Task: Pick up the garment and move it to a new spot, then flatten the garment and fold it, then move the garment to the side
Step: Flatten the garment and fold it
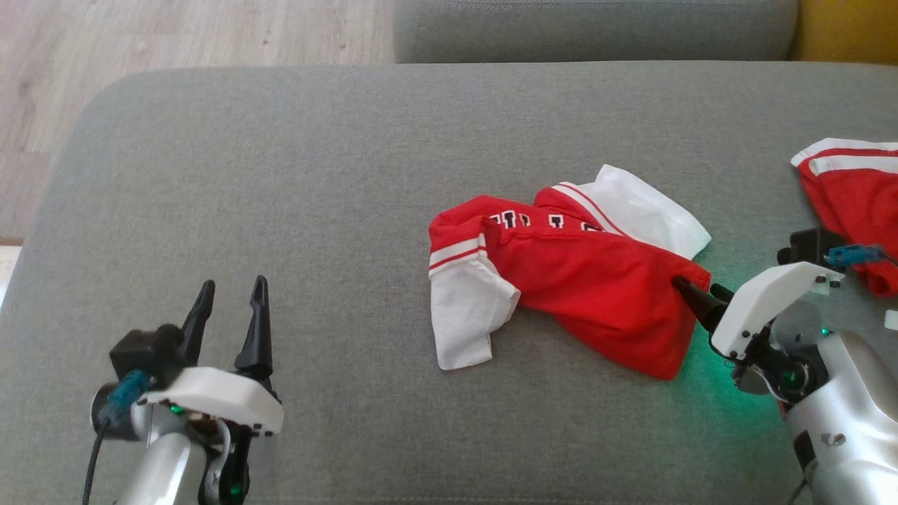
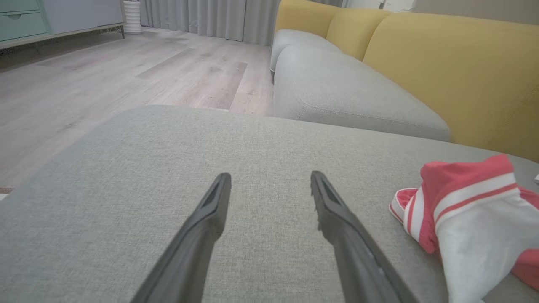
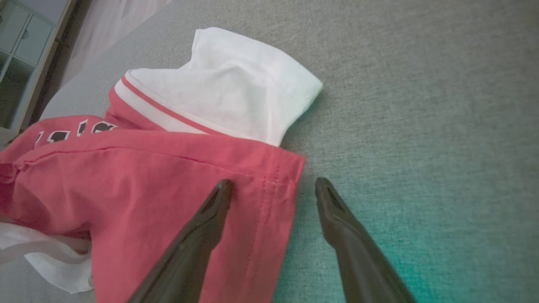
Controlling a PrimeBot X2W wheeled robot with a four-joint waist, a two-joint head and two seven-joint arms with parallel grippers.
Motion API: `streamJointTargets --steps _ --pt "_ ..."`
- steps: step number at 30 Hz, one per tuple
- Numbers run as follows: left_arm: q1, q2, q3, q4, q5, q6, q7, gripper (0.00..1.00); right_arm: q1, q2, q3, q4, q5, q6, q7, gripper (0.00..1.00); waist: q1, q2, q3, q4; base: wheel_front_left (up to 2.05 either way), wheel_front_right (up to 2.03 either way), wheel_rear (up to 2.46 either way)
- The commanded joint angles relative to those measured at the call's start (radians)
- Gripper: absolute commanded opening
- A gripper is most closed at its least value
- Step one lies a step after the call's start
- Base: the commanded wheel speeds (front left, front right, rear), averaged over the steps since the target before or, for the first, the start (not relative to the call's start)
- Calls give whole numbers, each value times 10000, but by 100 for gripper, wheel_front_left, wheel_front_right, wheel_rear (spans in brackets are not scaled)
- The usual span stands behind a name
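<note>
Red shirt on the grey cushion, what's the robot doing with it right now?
A two-armed robot is going for the crumpled red and white garment lying in the middle of the grey cushion. Its right gripper is open at the garment's red hem corner, with the hem edge between its jaws and nothing pinched yet. The left gripper is open too, off to the left above bare cushion, apart from the garment. A second red garment lies at the cushion's right edge.

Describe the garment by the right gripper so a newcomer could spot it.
On the grey sofa cushion, it is the crumpled red-and-white shirt at the centre. Unlike the other red garment at the right edge, it shows black lettering.
</note>
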Motion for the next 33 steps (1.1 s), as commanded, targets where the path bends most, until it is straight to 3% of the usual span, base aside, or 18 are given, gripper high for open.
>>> streamJointTargets --steps 1,3,4,5,14,18,22,26,33 --pt "-599 129 418 -233 139 -26 -122 100 -435 -119 115 -267 109 -7 -180 94 0 0 32 45 0 0 0" --pt "-622 130 430 -192 145 -41 -122 100 -430 -118 179 -302 205 -7 -371 41 0 0 56 73 0 0 0" --pt "-630 129 434 -171 145 -48 -122 100 -422 -118 213 -343 276 -7 -484 4 0 0 62 79 0 0 0" --pt "-634 138 445 -150 141 -61 -122 100 -414 -137 278 -377 319 -7 -573 0 0 0 61 82 0 0 0" --pt "-513 133 518 50 111 -50 -122 100 -480 -630 1064 -916 348 -7 -1816 0 0 0 -288 -173 0 0 0" --pt "-443 71 496 90 93 -55 -122 100 -920 -1125 1567 -1461 103 -7 -2657 0 0 0 -449 -408 0 0 0" --pt "-426 25 494 102 70 -63 -122 100 -1112 -1899 2146 -2347 292 -7 -2714 0 0 0 -531 -518 0 0 0" --pt "-310 -15 502 147 30 -80 -122 100 -500 -2884 2696 -3685 735 -7 -2060 0 0 0 -592 -606 0 0 0" --pt "-147 -43 669 133 -55 -78 -122 100 1991 -4393 2885 -5704 1110 -7 -299 0 0 0 -562 -772 0 0 0"
